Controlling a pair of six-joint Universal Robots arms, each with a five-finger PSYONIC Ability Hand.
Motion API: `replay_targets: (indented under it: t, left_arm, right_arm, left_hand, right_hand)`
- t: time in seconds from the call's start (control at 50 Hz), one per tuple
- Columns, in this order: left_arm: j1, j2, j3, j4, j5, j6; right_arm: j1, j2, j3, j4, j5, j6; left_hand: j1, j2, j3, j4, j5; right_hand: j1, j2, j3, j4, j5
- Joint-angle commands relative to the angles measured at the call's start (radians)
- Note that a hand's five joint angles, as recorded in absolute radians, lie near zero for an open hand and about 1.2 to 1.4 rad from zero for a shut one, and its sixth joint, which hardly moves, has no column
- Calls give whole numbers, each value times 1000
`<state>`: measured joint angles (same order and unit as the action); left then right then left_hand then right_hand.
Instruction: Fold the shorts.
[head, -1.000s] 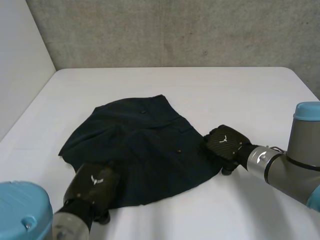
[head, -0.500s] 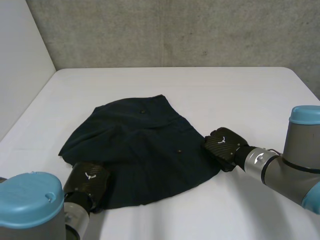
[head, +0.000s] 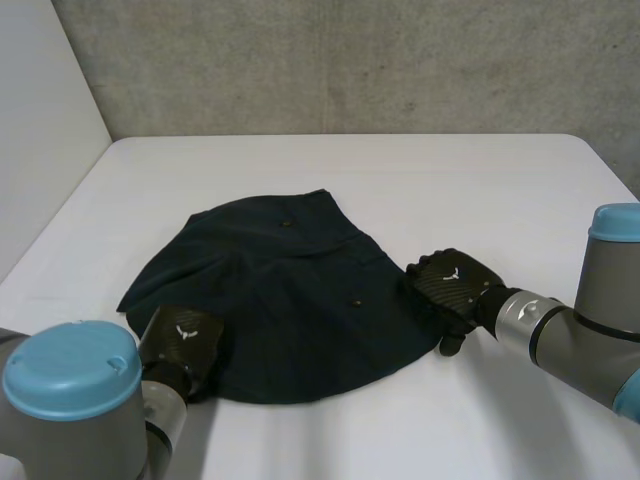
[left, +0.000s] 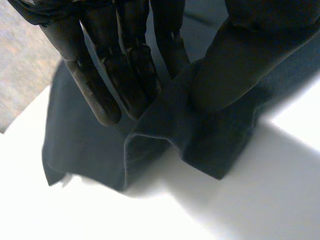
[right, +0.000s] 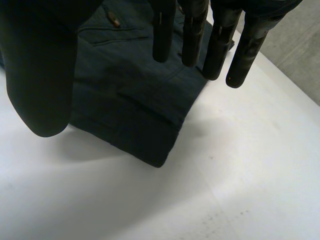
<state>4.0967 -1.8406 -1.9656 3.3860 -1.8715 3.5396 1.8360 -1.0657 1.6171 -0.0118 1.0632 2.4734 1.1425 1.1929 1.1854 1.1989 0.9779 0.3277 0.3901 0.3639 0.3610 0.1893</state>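
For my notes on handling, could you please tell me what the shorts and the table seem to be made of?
The shorts: dark matte woven cloth, perhaps cotton twill; a fine ribbed weave shows in the left wrist view. The table: a smooth white top, perhaps laminate or painted board; it looks even, without grain, and takes soft shadows.

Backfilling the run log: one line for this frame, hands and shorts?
phase: grasp | left hand: pinching shorts near-left edge | right hand: open over right corner | shorts: spread on table
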Motion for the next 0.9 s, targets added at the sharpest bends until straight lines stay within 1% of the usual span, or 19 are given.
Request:
replay_targets:
  t: [0.02, 0.1, 0.2, 0.22, 0.24, 0.28, 0.3, 0.34, 0.36, 0.42, 0.44, 0.5, 0.52, 0.56, 0.6, 0.66, 0.68, 0.76, 0.9]
  left_arm:
    - [-1, 87, 48, -19, 2, 19]
    - [-1, 171, 73, -24, 2, 19]
    - [-1, 250, 93, -33, 0, 16]
    - [-1, 262, 96, -34, 0, 15]
    - [-1, 274, 99, -34, 0, 13]
    - [-3, 310, 102, -36, 0, 10]
    - [-3, 323, 103, -36, 0, 10]
    - [-6, 359, 113, -36, 0, 10]
    - [-6, 371, 117, -36, 0, 10]
    - [-3, 423, 139, -36, 0, 13]
    - [-3, 432, 145, -36, 0, 13]
    - [1, 484, 188, -36, 2, 18]
    - [1, 497, 203, -34, 2, 19]
    - [4, 532, 258, -36, 3, 21]
    - [7, 557, 304, -37, 2, 22]
    - [19, 604, 396, -37, 2, 22]
    - [25, 627, 437, -37, 0, 24]
    - [37, 687, 540, -37, -2, 33]
    - [31, 728, 662, -60, -3, 85]
  right_arm:
    - [11, 27, -22, 1, 0, 80]
    - [32, 62, -43, -3, 1, 146]
    - [48, 105, -71, -7, 15, 162]
    - [49, 113, -77, -7, 23, 163]
    - [51, 125, -91, -8, 35, 167]
    - [55, 131, -101, -16, 49, 170]
    - [63, 125, -106, -39, 66, 183]
    - [63, 113, -106, -68, 79, 200]
    - [62, 89, -102, -101, 104, 220]
    - [57, 9, -100, -123, 139, 234]
    - [54, -64, -100, -123, 149, 242]
    - [54, -175, -108, -120, 153, 243]
    - [54, -242, -115, -114, 155, 246]
    - [55, -301, -134, -102, 158, 249]
    - [55, -380, -178, -53, 158, 248]
    - [52, -442, -244, 24, 153, 248]
    - [52, -473, -294, 76, 152, 252]
    - [54, -542, -419, 176, 155, 252]
    - [62, -582, -620, 312, 167, 265]
  left_hand:
    - [254, 203, 211, 197, 244]
    - [254, 203, 211, 197, 244]
    - [254, 203, 211, 197, 244]
    - [254, 203, 211, 197, 244]
    - [254, 203, 211, 197, 244]
    - [254, 203, 211, 197, 244]
    - [254, 203, 211, 197, 244]
    - [254, 203, 211, 197, 244]
    - [254, 203, 211, 197, 244]
    - [254, 203, 211, 197, 244]
    - [254, 203, 211, 197, 244]
    - [254, 203, 211, 197, 244]
    - [254, 203, 211, 197, 244]
    - [254, 203, 211, 197, 244]
    - [254, 203, 211, 197, 244]
    - [254, 203, 211, 197, 244]
    - [254, 203, 211, 197, 244]
    - [254, 203, 211, 197, 244]
    - [254, 203, 211, 197, 244]
  right_hand:
    - [48, -15, 12, 15, 12]
    - [77, 15, 41, 44, 41]
    - [203, 141, 167, 170, 167]
    - [288, 225, 252, 255, 252]
    - [559, 497, 523, 526, 523]
    - [956, 893, 920, 923, 920]
    - [1067, 1005, 1031, 1034, 1031]
    - [1069, 1006, 1032, 1035, 1032]
    - [1069, 1006, 1032, 1035, 1032]
    - [1069, 1006, 1032, 1035, 1032]
    - [1069, 1006, 1032, 1035, 1032]
    - [1069, 1006, 1032, 1035, 1032]
    - [1069, 1006, 1032, 1035, 1032]
    - [1069, 1006, 1032, 1035, 1032]
    - [1069, 1006, 1032, 1035, 1032]
    - [1069, 1006, 1032, 1035, 1032]
    - [1069, 1006, 1032, 1035, 1032]
    - [1069, 1006, 1032, 1035, 1032]
    - [1069, 1006, 1032, 1035, 1032]
